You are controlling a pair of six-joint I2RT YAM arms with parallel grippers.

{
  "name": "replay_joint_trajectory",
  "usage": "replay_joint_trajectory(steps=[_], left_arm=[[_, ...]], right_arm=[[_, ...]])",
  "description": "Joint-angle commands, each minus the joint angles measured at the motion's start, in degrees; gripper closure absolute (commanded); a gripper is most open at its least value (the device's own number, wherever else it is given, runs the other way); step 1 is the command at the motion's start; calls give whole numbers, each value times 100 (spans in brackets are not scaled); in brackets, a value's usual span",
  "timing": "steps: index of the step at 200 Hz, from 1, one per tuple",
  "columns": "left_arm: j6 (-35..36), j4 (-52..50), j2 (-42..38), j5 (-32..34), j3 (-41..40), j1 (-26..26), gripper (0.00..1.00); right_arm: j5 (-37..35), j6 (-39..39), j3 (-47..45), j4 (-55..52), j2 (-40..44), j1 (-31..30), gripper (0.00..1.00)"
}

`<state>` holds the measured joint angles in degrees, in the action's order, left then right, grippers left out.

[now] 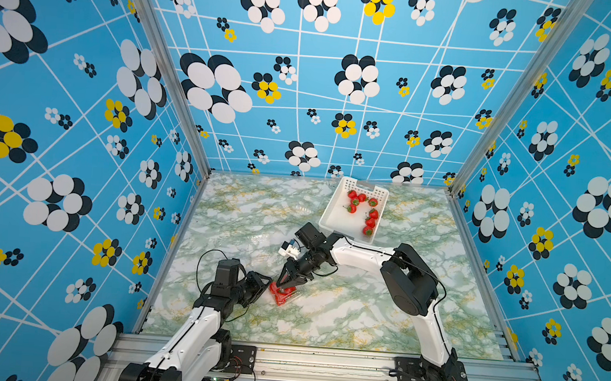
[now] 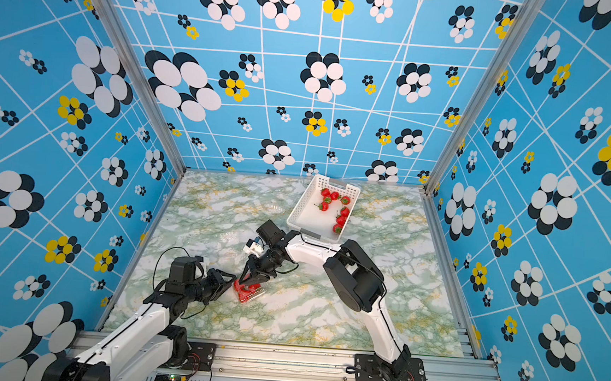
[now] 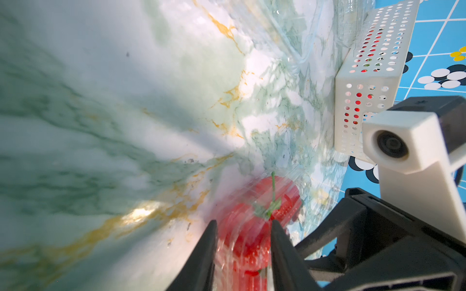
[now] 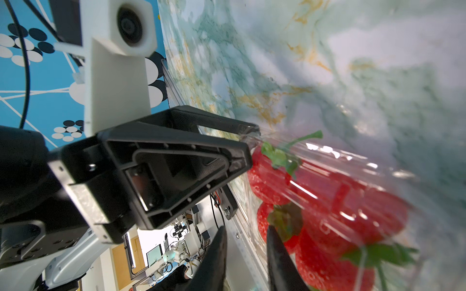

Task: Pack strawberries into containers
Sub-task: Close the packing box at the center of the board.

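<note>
A clear container (image 1: 282,295) (image 2: 247,292) packed with red strawberries (image 4: 327,221) lies at the front middle of the marble table. My left gripper (image 1: 268,285) (image 3: 244,226) reaches in from its left side and is shut on it, the ribbed plastic and red fruit filling the gap between the fingers. My right gripper (image 1: 284,288) (image 4: 246,234) comes down from behind. Its fingers are closed narrowly over the container's clear rim beside a strawberry (image 4: 269,226). Several more strawberries (image 1: 362,199) (image 2: 335,197) lie in the white basket (image 1: 332,208).
The perforated white basket (image 2: 301,207) (image 3: 365,83) stands at the back right, just behind the right forearm. Two faint empty clear containers (image 1: 304,209) (image 1: 259,238) rest mid-table behind the grippers. The aluminium rail (image 1: 321,361) runs along the front edge.
</note>
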<state>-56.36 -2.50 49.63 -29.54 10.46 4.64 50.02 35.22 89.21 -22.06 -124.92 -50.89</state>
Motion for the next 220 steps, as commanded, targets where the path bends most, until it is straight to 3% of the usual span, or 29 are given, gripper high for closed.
replay_joint_trajectory(steps=[1,112,150,165,178,194,198,220], left_arm=[[46,47,47,55,-70,45,66],[90,127,166,10,-69,54,77],[103,111,214,26,-46,72,77],[107,47,192,31,-27,72,73],[123,-106,130,91,17,72,62],[169,-275,4,121,43,72,58],[177,-319,-36,132,51,72,53],[195,-479,-234,155,62,72,49]], right_arm=[[-89,20,37,-149,-15,-36,71],[-100,-7,31,-165,-14,-40,71],[-118,-32,-16,-167,-15,-42,71],[-118,-42,-26,-162,-12,-43,71],[-118,-51,-20,-163,161,-42,71],[-120,-76,0,-184,177,-37,71],[-116,-89,16,-192,179,-38,71],[-124,-147,70,-276,188,-37,71]])
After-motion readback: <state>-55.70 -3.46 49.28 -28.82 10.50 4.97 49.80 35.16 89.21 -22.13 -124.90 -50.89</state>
